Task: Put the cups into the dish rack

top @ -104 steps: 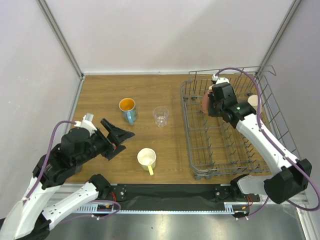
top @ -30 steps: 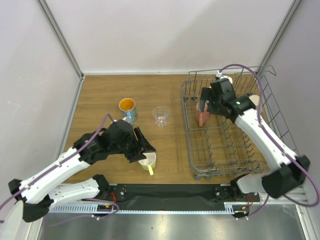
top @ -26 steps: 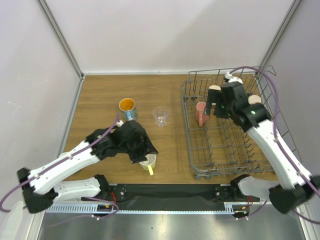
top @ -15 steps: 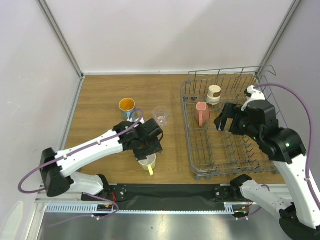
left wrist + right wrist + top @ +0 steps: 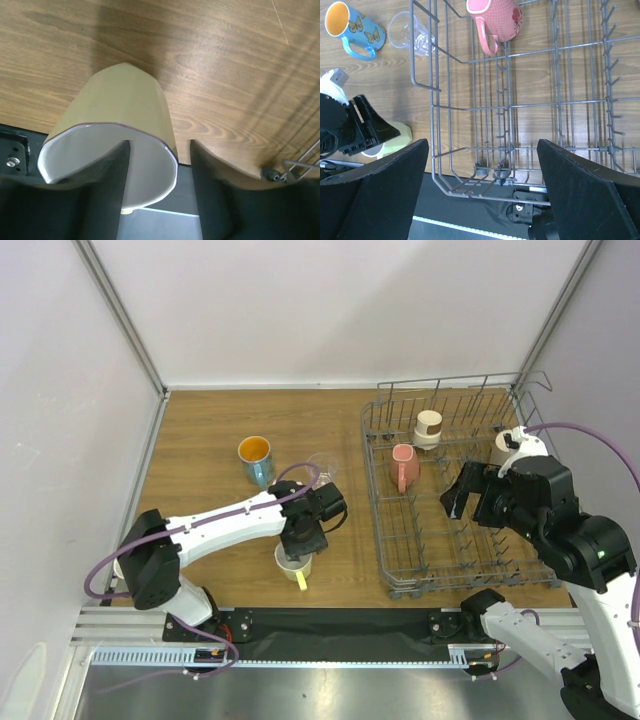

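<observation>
A yellow-cream cup (image 5: 293, 563) stands upright on the table near the front edge. My left gripper (image 5: 302, 537) is lowered over it. In the left wrist view one of the fingers (image 5: 114, 192) is inside the yellow-cream cup (image 5: 120, 112) and the other is outside its wall, with a gap still showing, so my left gripper (image 5: 160, 146) is open. A pink cup (image 5: 404, 466), a beige cup (image 5: 428, 426) and a pale cup (image 5: 503, 447) sit in the dish rack (image 5: 374, 502). My right gripper (image 5: 470, 505) hangs open and empty above the rack's middle.
A blue cup with an orange inside (image 5: 256, 457) and a clear glass (image 5: 322, 466), partly hidden by my left arm, stand on the wood left of the rack. The right wrist view shows the rack's near corner (image 5: 436, 175) and upright tines.
My left gripper has come down onto the yellow-cream cup and its jaws have narrowed. My right arm has drawn back from the pink cup toward the near right, leaving it in the rack.
</observation>
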Available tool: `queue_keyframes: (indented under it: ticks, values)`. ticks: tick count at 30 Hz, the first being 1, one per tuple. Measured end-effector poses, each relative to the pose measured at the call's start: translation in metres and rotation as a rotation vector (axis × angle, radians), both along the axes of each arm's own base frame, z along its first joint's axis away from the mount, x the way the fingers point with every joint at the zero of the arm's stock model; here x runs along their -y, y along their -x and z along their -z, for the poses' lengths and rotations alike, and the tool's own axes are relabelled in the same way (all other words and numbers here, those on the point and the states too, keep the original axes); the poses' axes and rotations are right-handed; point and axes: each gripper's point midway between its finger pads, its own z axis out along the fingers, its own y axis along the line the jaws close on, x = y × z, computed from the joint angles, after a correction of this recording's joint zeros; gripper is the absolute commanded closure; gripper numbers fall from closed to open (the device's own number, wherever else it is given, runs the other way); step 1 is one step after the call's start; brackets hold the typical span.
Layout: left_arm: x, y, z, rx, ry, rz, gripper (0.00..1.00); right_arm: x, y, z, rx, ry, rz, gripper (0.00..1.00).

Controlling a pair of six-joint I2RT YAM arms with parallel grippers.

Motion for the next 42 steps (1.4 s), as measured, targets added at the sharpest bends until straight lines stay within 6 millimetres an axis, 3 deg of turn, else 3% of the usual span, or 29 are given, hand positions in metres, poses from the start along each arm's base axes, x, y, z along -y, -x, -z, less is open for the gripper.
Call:
queue_keyframes:
  ticks: [7, 13, 16, 19, 24, 27, 29, 37, 42]
  values:
    - [0.001, -0.008, 0.0, 0.013, 0.005, 0.006, 0.98, -0.002, 0.002, 0.002, -0.017, -0.001, -0.012, 0.02]
    - [-0.002, -0.015, -0.02, 0.032, 0.027, 0.017, 1.0, -0.019, -0.003, 0.005, -0.05, -0.035, -0.071, 0.02]
    - [0.009, -0.021, -0.055, 0.091, 0.13, 0.052, 1.0, -0.038, -0.006, 0.003, -0.061, -0.086, -0.147, 0.01]
    - [0.019, -0.025, -0.112, 0.23, 0.326, 0.082, 1.0, -0.062, -0.007, 0.002, -0.064, -0.16, -0.25, 0.0]
    - [0.009, -0.015, -0.215, 0.509, 0.693, 0.119, 1.0, -0.112, 0.002, 0.013, -0.12, -0.354, -0.448, 0.0]
    - [0.004, -0.007, -0.249, 0.616, 0.848, 0.142, 1.0, -0.14, 0.012, 0.016, -0.162, -0.479, -0.559, 0.0]
    - [0.007, -0.004, -0.257, 0.647, 0.908, 0.164, 0.99, -0.154, 0.02, 0.013, -0.179, -0.543, -0.62, 0.0]
    - [0.025, -0.002, -0.246, 0.677, 1.007, 0.228, 1.0, -0.193, 0.052, -0.022, -0.139, -0.701, -0.843, 0.0]
    - [0.025, 0.0, -0.265, 0.759, 1.125, 0.228, 1.0, -0.205, 0.067, -0.035, -0.119, -0.738, -0.922, 0.0]
